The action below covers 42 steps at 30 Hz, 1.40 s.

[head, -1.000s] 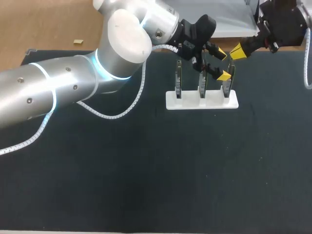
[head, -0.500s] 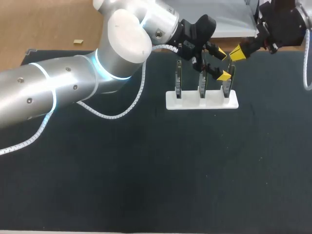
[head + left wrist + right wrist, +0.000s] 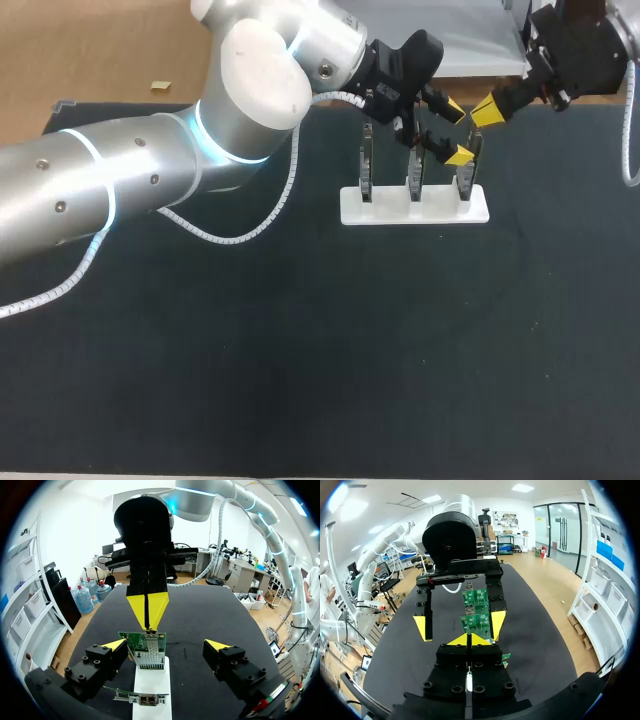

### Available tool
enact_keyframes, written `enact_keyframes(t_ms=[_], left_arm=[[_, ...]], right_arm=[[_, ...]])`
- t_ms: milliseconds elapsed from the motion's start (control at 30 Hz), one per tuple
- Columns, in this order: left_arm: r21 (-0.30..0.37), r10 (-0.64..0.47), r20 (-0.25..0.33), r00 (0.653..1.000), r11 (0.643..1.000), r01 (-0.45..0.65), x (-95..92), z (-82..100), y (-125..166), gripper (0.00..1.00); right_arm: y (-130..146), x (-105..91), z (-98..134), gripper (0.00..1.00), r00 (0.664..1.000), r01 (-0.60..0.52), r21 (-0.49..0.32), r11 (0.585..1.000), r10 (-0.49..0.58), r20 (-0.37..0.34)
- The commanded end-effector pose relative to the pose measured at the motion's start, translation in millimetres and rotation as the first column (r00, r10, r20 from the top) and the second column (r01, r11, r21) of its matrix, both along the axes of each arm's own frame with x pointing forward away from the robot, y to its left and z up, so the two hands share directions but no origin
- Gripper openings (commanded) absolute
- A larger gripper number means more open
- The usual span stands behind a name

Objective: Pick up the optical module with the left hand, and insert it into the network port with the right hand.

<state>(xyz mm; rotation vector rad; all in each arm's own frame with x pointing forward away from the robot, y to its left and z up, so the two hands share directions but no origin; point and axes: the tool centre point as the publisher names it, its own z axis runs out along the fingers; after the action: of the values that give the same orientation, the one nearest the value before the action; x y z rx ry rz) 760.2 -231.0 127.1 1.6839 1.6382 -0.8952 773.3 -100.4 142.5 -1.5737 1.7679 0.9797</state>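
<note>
Three small green circuit boards stand upright in a white stand (image 3: pixel 385 211). In the left wrist view the end board (image 3: pixel 148 642) carries a silver network port (image 3: pixel 148 656). My left gripper (image 3: pixel 455 131) (image 3: pixel 166 645) is open, its fingers standing on either side of that board without touching it. My right gripper (image 3: pixel 485 109) (image 3: pixel 148 611) comes from the far side, shut, its tips just above the board's top edge. In the right wrist view my right gripper (image 3: pixel 468 640) points at the boards (image 3: pixel 476 611), with the left gripper's fingers (image 3: pixel 422 628) beyond. I cannot make out a separate optical module.
The stand sits toward the far side of the dark table mat (image 3: pixel 330 360). A second board (image 3: pixel 140 697) on the stand lies nearer the left wrist. My bulky left arm (image 3: pixel 150 180) crosses the left half of the table with a white coiled cable (image 3: pixel 250 230).
The right gripper has stayed in place. The left arm and the boards have not moved.
</note>
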Motion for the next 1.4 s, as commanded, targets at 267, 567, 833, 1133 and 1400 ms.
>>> enact_keyframes(t_ms=[267,567,833,1133,1400], left_arm=[[0.002,0.005,0.001,1.0,1.0,-0.005,-2.0,0.3,0.4,1.0],[0.002,0.005,0.001,1.0,1.0,-0.005,-2.0,0.3,0.4,1.0],[0.002,0.005,0.001,1.0,1.0,-0.005,-2.0,0.3,0.4,1.0],[-0.006,0.005,0.015,1.0,1.0,-0.005,-2.4,2.6,-0.7,1.0],[-0.006,0.024,0.056,0.998,1.0,-0.023,0.0,16.7,7.8,1.0]], right_arm=[[1.7,-1.3,-9.8,0.0,1.0,-0.001,-0.007,1.0,0.001,-0.005],[0.7,-0.2,-7.7,0.0,1.0,0.003,-0.002,1.0,-0.003,0.002],[1.0,0.0,2.1,0.0,1.0,0.017,0.033,0.999,-0.018,0.009],[-1.6,3.4,18.4,0.0,0.999,0.023,0.057,0.998,-0.025,0.046],[-6.4,5.0,30.0,0.0,0.996,0.031,0.07,0.997,-0.037,0.081]])
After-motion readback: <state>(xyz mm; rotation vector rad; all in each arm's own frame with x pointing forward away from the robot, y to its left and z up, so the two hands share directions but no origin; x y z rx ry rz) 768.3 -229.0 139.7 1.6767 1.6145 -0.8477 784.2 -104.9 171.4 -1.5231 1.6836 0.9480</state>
